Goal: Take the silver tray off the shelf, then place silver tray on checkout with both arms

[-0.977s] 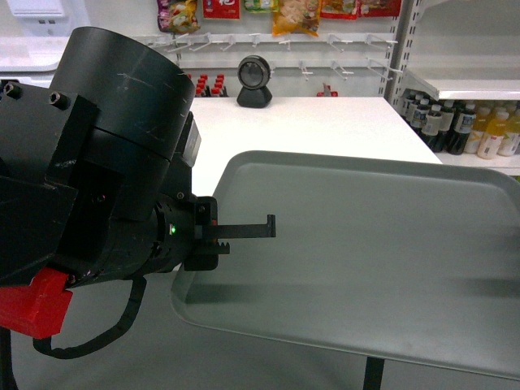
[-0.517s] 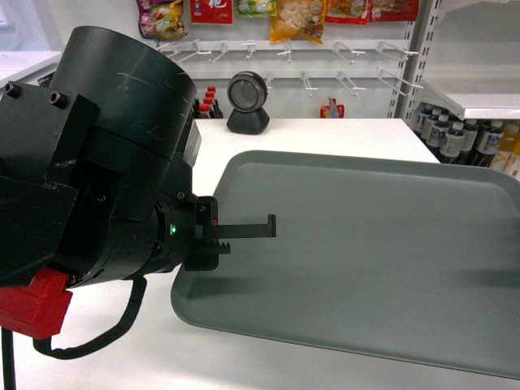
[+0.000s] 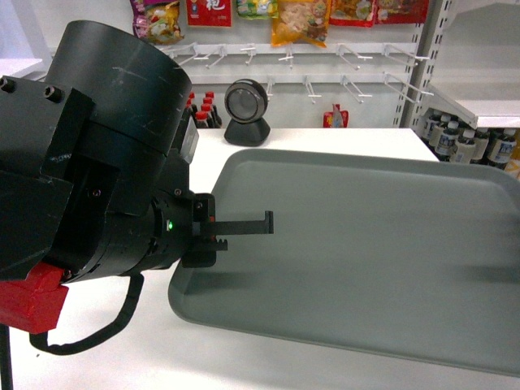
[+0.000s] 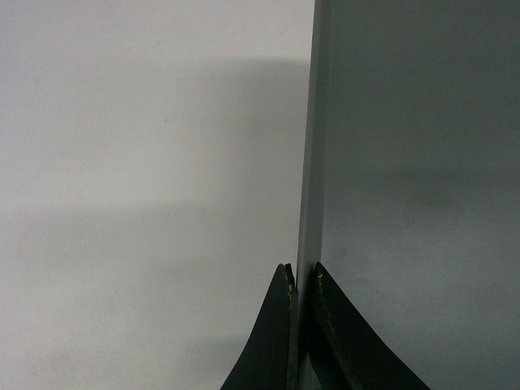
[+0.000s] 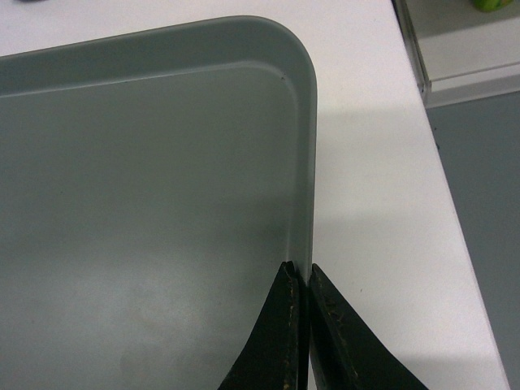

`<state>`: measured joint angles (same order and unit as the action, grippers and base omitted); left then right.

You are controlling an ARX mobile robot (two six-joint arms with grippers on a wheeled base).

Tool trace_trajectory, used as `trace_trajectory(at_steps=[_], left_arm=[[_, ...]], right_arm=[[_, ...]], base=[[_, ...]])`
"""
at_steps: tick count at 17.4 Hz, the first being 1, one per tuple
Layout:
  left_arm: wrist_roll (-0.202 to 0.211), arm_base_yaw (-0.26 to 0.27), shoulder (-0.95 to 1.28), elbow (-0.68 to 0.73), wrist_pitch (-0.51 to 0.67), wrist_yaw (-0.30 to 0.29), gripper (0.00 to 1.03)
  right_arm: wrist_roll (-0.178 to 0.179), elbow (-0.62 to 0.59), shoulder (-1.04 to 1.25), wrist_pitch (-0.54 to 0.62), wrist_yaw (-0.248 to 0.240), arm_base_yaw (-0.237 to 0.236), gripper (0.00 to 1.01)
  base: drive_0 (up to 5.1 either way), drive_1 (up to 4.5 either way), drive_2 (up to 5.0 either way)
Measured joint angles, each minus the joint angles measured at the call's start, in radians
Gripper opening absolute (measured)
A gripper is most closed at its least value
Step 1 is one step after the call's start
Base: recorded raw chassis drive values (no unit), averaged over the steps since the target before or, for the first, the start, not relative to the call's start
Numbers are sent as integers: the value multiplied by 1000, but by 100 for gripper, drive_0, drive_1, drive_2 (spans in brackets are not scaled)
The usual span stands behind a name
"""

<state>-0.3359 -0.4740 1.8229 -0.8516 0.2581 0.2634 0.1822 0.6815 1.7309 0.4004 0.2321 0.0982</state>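
The silver tray (image 3: 366, 244) lies flat over the white checkout (image 3: 325, 138), held at both short ends. My left gripper (image 3: 244, 230) is shut on its left rim, one finger lying on top of the tray. In the left wrist view the left gripper (image 4: 301, 272) pinches the thin rim of the tray (image 4: 414, 162) above the checkout (image 4: 146, 162). My right gripper (image 5: 302, 272) is shut on the right rim of the tray (image 5: 146, 187), near a rounded corner. In the head view the right gripper is out of frame. Whether the tray touches the checkout cannot be told.
A black scanner (image 3: 246, 101) stands at the back of the counter. White store shelves with bottles (image 3: 479, 122) rise at the right, and snack bags hang on pegs behind. The counter's right edge (image 5: 455, 244) drops to grey floor (image 5: 487, 203).
The whole view has shifted toward the checkout: the counter now reaches under the tray's near edge, and the shelves slid a little to the right. Both grips on the tray are unchanged.
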Motion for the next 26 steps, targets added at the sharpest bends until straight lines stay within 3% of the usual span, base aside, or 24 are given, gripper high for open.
trace_trajectory(at_steps=[1, 2, 3, 4, 6, 7, 10, 11, 12, 13, 15, 20, 22, 23, 24, 25, 26], left_arm=[[-18, -8, 6, -31, -89, 34, 3], [-39, -10, 38, -114, -276, 121, 3], [-67, -9, 70, -169, -366, 166, 4], [-87, 4, 94, -213, -421, 167, 4], [-89, 53, 154, -298, -421, 154, 4], [-69, 103, 215, -380, -399, 114, 4], [-31, 165, 420, -613, -468, 87, 4], [-15, 159, 463, -626, -484, 75, 4], [-14, 157, 468, -626, -486, 75, 4], [-17, 156, 471, -626, -489, 75, 6], [-35, 155, 465, -625, -458, 122, 25], [-74, 148, 386, -567, -449, 149, 58], [-111, 113, 249, -471, -316, 172, 78], [-119, 90, 158, -428, -259, 228, 87], [-119, 72, 80, -417, -213, 257, 96], [-70, 71, 36, -354, 39, 199, 91], [80, 111, -37, -189, 370, 89, 76]], right_arm=[[-20, 6, 2, -25, 20, 2, 2], [-78, 49, 27, -119, 83, 0, 2], [-127, 87, 73, -122, 110, -3, 2], [-161, 137, 125, -133, 129, -8, 2], [-187, 229, 221, -124, 129, -29, 3], [-187, 353, 309, -114, 105, -60, 3], [-190, 645, 540, -186, 0, -125, 3], [-225, 632, 566, -180, -50, -132, 3], [-232, 622, 566, -171, -60, -132, 4], [-253, 608, 567, -155, -64, -134, 9], [-294, 581, 562, -119, -64, -136, 26], [-293, 540, 472, -73, -54, -104, 61], [-247, 457, 327, -64, 11, -68, 81], [-221, 396, 296, 185, -66, -73, 78], [-207, 329, 263, 378, -164, -73, 69], [-201, 246, 232, 511, -208, -83, 62], [-197, 85, 170, 663, -221, -99, 47]], base=[[0, 0, 0], [0, 0, 0], [0, 0, 0], [0, 0, 0], [0, 0, 0], [0, 0, 0], [0, 0, 0], [0, 0, 0], [0, 0, 0], [0, 0, 0], [0, 0, 0], [0, 0, 0], [0, 0, 0], [0, 0, 0], [0, 0, 0], [0, 0, 0], [0, 0, 0]])
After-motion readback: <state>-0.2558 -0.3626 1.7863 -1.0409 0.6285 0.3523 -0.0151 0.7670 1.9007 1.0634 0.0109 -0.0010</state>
